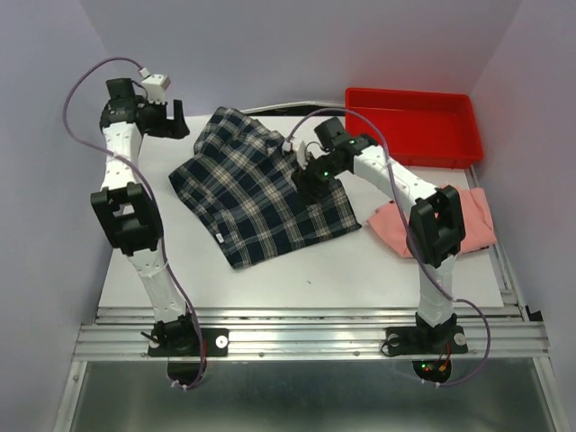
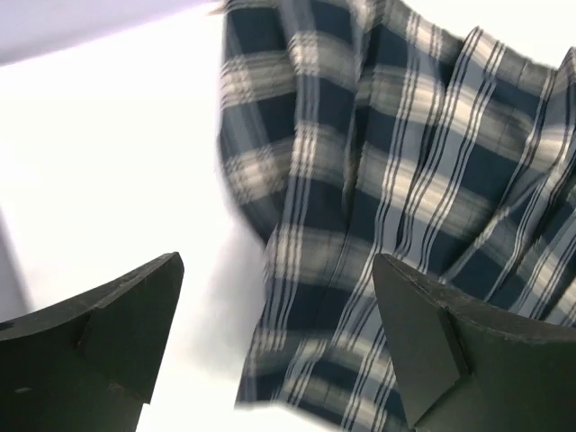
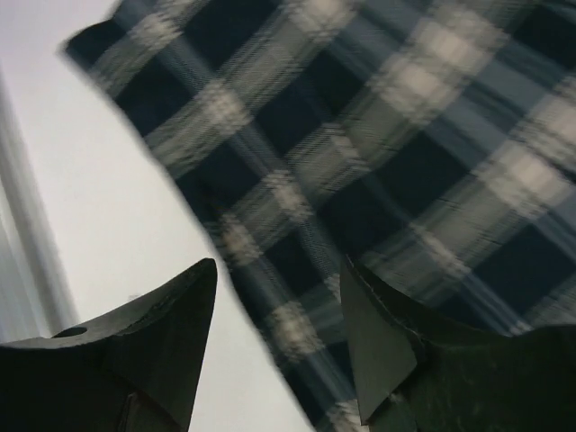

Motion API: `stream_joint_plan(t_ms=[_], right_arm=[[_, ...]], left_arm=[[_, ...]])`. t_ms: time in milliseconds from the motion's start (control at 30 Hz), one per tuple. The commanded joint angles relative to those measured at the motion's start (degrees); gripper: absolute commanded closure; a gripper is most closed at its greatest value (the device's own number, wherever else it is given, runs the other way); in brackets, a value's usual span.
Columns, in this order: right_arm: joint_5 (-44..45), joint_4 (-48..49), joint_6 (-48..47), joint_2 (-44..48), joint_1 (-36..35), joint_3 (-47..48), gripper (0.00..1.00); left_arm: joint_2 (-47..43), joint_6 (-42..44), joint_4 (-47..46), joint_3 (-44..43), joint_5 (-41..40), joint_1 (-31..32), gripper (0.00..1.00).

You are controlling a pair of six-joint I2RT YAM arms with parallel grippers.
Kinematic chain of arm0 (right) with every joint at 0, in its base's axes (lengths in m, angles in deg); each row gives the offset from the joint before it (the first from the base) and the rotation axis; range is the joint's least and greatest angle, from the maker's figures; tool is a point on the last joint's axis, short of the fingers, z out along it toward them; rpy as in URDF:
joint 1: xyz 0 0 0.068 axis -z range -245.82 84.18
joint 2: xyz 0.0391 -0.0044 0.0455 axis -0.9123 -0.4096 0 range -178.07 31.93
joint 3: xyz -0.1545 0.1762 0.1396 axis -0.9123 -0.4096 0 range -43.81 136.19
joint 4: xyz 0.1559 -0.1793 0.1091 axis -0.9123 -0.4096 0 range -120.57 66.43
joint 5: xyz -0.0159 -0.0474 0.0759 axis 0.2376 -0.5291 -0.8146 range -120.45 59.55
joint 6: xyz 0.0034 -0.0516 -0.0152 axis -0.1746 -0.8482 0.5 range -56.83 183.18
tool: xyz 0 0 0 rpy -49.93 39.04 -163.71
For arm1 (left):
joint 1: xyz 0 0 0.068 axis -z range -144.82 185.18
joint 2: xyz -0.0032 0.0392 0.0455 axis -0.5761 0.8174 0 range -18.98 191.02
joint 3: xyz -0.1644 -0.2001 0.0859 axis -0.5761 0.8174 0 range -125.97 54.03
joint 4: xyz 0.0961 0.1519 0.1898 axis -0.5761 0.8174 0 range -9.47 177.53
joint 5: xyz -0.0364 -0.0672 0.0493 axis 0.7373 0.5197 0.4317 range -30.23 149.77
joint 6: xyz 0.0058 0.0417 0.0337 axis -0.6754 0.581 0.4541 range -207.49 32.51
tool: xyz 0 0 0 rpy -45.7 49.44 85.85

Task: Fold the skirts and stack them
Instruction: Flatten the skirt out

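Note:
The plaid skirt [image 1: 261, 189] lies spread in the middle of the white table, dark navy-green with white lines. It covers about the right half of the left wrist view [image 2: 396, 180] and fills most of the right wrist view [image 3: 378, 153]. My left gripper [image 1: 173, 120] is open and empty, held above the table left of the skirt's far corner. My right gripper [image 1: 306, 180] is open over the skirt's right edge, with the cloth edge between its fingers [image 3: 180, 333] in the wrist view. The salmon-pink skirt [image 1: 396, 225] lies at the right, partly hidden behind my right arm.
A red plastic tray [image 1: 414, 121] stands at the back right. The white table [image 1: 315, 270] ends at a metal rail in front. Purple walls close in the left, back and right sides.

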Motion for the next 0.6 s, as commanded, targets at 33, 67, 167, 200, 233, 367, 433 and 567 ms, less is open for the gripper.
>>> stream_joint_plan(t_ms=[33, 67, 167, 200, 233, 367, 433, 567], right_arm=[[10.9, 5.2, 0.1, -6.1, 4.3, 3.6, 0.38], [10.6, 4.8, -0.2, -7.0, 4.3, 3.0, 0.38], [10.4, 3.6, -1.9, -9.7, 3.8, 1.6, 0.38], [10.5, 2.9, -2.1, -10.2, 3.1, 1.2, 0.38], [10.8, 1.6, -2.9, -11.1, 2.1, 0.3, 0.39], [7.5, -1.6, -3.5, -10.6, -0.9, -4.2, 0.40], [3.9, -3.4, -3.5, -10.1, -2.9, -6.5, 0.40], [-12.8, -13.1, -7.3, -10.0, -7.1, -5.1, 0.40]], left_arm=[[-13.4, 8.2, 4.4, 13.7, -1.1, -3.9, 0.02], [-13.9, 8.7, 3.4, 15.5, -1.4, -4.3, 0.02], [-12.3, 9.0, 3.5, 15.8, -2.1, -6.0, 0.02], [-11.1, 9.5, 6.1, 14.4, -0.4, -6.3, 0.02], [-8.8, 10.8, 7.6, 11.9, 0.3, -6.5, 0.02], [-4.8, 11.7, 10.6, 9.2, 1.1, -5.9, 0.02], [-3.3, 12.4, 11.1, 8.8, 0.3, -5.2, 0.02], [-0.9, 13.4, 10.9, 8.9, -2.1, -3.5, 0.02]])
